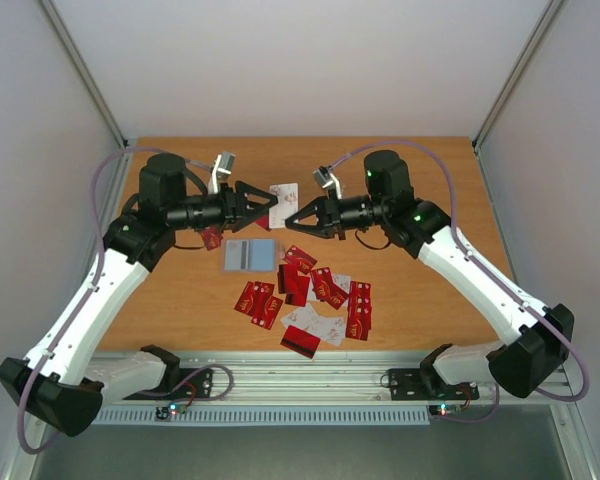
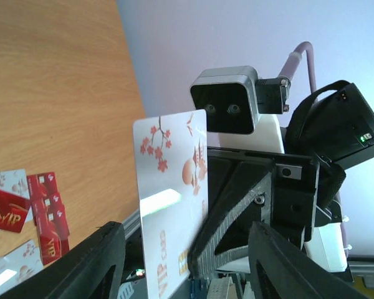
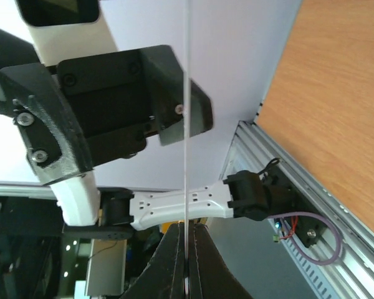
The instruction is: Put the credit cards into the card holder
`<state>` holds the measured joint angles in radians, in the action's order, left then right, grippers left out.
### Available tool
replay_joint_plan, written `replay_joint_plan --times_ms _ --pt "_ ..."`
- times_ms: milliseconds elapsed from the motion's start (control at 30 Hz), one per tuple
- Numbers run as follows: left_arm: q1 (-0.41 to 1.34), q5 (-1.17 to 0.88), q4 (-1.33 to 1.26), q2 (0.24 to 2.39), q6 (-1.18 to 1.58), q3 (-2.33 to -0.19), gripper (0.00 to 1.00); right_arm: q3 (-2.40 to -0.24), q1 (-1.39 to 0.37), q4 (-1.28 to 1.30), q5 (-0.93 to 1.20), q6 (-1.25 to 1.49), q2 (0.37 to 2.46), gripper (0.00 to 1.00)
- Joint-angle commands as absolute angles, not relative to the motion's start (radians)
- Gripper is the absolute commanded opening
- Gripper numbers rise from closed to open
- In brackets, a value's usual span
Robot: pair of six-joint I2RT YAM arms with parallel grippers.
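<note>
My right gripper [image 1: 292, 220] is shut on a white credit card [image 1: 283, 191] with red blossom print, holding it on edge above the table. In the right wrist view that card [image 3: 187, 124] shows as a thin line rising from the pinched fingertips [image 3: 174, 261]. My left gripper [image 1: 269, 207] faces it, open, with a finger on each side of the card [image 2: 171, 205] and not touching it. The card holder [image 1: 250, 255] lies flat below, greyish face up. Many red and white credit cards [image 1: 315, 295] lie scattered in front of it.
One red card [image 1: 212, 238] lies under the left arm, beside the holder. Cards [image 2: 43, 205] also show at the left edge of the left wrist view. The table's near edge is a metal rail [image 1: 310, 385] carrying both arm bases.
</note>
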<state>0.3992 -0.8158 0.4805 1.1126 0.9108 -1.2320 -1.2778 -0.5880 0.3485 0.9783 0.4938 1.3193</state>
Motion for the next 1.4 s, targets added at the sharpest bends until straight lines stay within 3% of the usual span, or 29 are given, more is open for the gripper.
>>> replay_joint_plan --times_ms 0,100,200,367,400,467,500,600,667,800,1000,1367 --pt "0.396 -0.853 0.359 1.138 0.946 -1.241 0.54 -1.336 -0.584 0.234 1.085 0.529 1.344 0.01" --pt "0.394 -0.844 0.341 1.147 0.937 -1.235 0.48 -1.361 -0.584 0.228 1.103 0.52 1.358 0.01" --pt "0.394 -0.865 0.262 1.15 0.958 -1.217 0.35 -1.37 -0.582 0.211 1.113 0.525 1.369 0.01" --pt "0.392 -0.863 0.254 1.153 0.948 -1.229 0.03 -1.369 -0.581 0.118 1.137 0.589 1.393 0.01" --pt "0.392 -0.86 0.251 1.151 0.94 -1.227 0.01 -1.369 -0.58 0.102 1.142 0.599 1.4 0.01" --pt "0.391 -0.858 0.245 1.148 0.933 -1.226 0.0 -1.375 -0.576 0.093 1.141 0.607 1.41 0.02" --pt "0.39 -0.859 0.241 1.147 0.933 -1.224 0.0 -1.379 -0.573 0.099 1.138 0.604 1.413 0.08" --pt "0.377 -0.848 0.289 1.151 0.907 -1.233 0.0 -1.422 -0.554 0.247 1.104 0.529 1.422 0.51" --pt "0.353 -0.815 0.398 1.156 0.855 -1.26 0.0 -1.481 -0.539 0.448 1.045 0.416 1.432 0.62" --pt "0.287 -0.685 0.734 1.184 0.643 -1.317 0.0 -1.595 -0.528 0.825 0.866 0.21 1.494 0.65" --pt "0.241 -0.572 0.978 1.284 0.286 -1.28 0.0 -1.569 -0.528 0.919 0.774 0.114 1.566 0.62" --pt "0.088 -0.728 0.886 1.514 0.061 -1.149 0.0 -1.55 -0.54 0.893 0.769 0.044 1.731 0.6"
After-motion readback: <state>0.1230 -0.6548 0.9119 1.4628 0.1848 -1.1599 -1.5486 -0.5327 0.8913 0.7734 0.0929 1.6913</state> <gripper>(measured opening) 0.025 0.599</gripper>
